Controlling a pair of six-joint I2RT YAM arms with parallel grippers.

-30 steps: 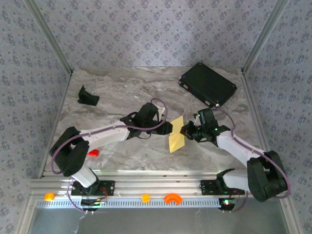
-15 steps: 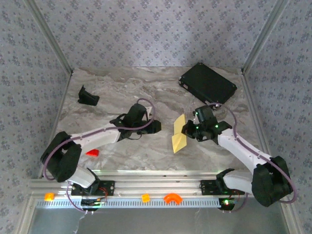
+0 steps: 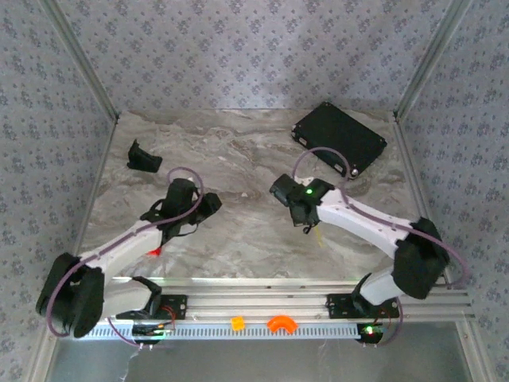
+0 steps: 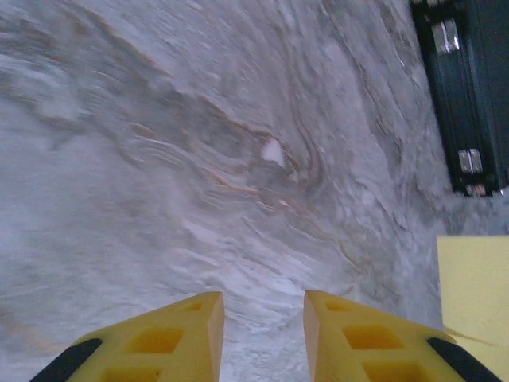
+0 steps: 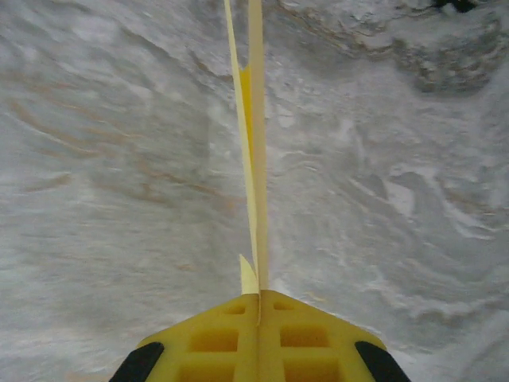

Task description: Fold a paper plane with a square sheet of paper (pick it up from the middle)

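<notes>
The pale-yellow paper sheet (image 5: 254,143), folded flat and seen edge-on as a thin strip, is pinched in the closed right gripper (image 5: 258,298) above the table's (image 3: 238,151) middle right. Its long axis runs straight out from the fingertips. The left gripper (image 4: 262,306), well to the left, has its jaws partly apart and holds nothing.

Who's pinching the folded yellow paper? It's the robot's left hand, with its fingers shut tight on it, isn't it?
Not quite. It is the right hand that is shut tight on the folded yellow paper, not the left; the right wrist view shows the paper pinched between its fingers. The left hand is open with nothing in it.
</notes>
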